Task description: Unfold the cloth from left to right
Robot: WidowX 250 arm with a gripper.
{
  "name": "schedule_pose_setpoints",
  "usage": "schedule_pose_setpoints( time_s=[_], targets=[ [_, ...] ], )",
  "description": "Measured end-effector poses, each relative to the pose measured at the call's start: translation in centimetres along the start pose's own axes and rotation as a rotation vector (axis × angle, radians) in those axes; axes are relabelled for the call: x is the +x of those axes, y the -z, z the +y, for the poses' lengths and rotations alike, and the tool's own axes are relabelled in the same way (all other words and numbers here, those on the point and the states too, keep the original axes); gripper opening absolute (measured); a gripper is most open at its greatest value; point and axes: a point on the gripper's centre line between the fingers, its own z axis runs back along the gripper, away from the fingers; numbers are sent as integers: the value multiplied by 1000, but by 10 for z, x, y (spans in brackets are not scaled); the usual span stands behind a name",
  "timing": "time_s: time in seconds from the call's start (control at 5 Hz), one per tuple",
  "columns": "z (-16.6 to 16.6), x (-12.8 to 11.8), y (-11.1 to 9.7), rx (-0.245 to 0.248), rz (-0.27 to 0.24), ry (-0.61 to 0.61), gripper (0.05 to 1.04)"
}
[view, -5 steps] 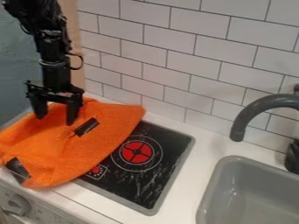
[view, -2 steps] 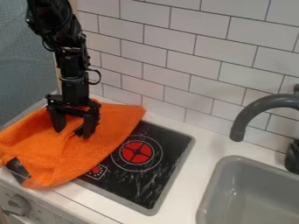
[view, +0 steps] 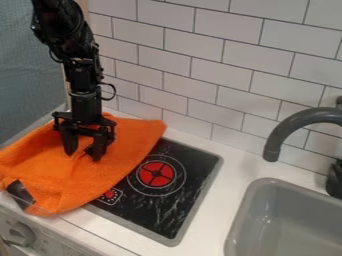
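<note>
Moving right and lower over the past second, the gripper (view: 83, 156) is now hanging over the upper middle of the cloth, while the cloth's outline is staying much the same. White brick-shaped tiles (view: 200, 65) are covering the wall behind, and a gray-blue panel (view: 27, 80) is standing at the far left. Along the wall's foot, the white counter (view: 217, 200) is running across the view. The gray sink (view: 267, 181) is sitting in it at the lower right, its basin lying well apart from the cloth. Black and gray-edged, the stove (view: 167, 210) is lying between sink and cloth, showing a red burner. The orange cloth (view: 87, 185) is spreading over the stove's left part and the counter beside it, puckering between the gripper's fingers. Those fingers are standing apart, pointing down; whether they are touching the cloth, I cannot tell. A dark faucet (view: 287, 125) is arching over the sink. Near the front left, a dark, flat patch (view: 20, 192) is showing at the cloth's edge, and a knob (view: 21, 234) is jutting from the front below.
</note>
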Motion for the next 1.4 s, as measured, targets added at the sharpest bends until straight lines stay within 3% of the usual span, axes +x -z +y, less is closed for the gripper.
schedule_pose_setpoints(
  time_s=[0.2,0.4,0.6,1.0,1.4],
  targets=[
    [1,1,1,9,-3,-13,350],
    [1,0,1,4,-2,-8,170],
    [1,0,-1,1,5,-9,71],
    [1,-6,-10,-14,77,8,50],
    [-12,-13,-36,-40,47,33,50]
  ],
)
